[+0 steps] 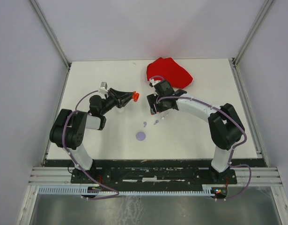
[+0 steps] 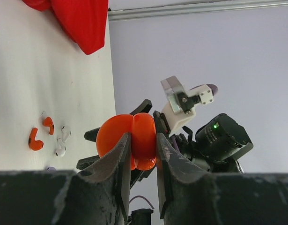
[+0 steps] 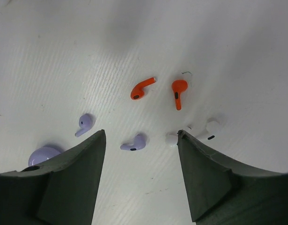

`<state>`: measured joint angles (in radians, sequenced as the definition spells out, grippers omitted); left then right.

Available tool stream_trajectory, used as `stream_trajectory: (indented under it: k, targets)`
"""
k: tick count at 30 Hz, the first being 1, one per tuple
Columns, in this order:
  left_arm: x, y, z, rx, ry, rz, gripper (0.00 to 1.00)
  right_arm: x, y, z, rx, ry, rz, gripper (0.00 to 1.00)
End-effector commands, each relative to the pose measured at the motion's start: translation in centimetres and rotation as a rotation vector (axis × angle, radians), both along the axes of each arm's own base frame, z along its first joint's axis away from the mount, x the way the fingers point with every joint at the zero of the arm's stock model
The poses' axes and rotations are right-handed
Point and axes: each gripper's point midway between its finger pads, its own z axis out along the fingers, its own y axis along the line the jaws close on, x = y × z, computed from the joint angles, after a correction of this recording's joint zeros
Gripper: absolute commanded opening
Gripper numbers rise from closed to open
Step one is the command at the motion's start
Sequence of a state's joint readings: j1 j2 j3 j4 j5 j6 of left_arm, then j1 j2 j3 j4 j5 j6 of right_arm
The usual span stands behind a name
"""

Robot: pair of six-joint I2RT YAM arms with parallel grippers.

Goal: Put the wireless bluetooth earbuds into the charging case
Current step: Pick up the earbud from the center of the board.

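The left fingers (image 2: 116,164) are clamped on a red case (image 2: 116,136), held up off the tabletop (image 1: 204,136). The right fingers (image 3: 214,178) hang wide open and empty over 6 loose earbuds (image 3: 143,88). The red ones are at 12 o'clock, lilac at 7, white at 4.

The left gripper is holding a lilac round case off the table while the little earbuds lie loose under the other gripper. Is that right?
Not quite. The left wrist view shows the left gripper clamped on a red case, not lilac. The earbuds do lie loose under the right gripper.
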<state>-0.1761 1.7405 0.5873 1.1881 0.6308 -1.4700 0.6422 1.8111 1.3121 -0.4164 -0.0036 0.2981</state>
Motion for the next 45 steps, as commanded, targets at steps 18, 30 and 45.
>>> stream_trajectory:
  k: [18, 30, 45]
  targets:
    - [-1.1, 0.2, 2.5, -0.054, -0.080, -0.031, 0.03, 3.7, -0.5, -2.3, -0.208, 0.020, 0.031, 0.57]
    - [-0.9, 0.4, 2.4, -0.054, -0.077, -0.025, 0.03, 4.7, -0.7, -3.8, -0.167, 0.088, 0.070, 0.55]
    - [-0.9, 0.4, 2.1, -0.066, -0.070, -0.023, 0.03, 4.7, -0.2, -4.9, -0.171, 0.149, 0.114, 0.50]
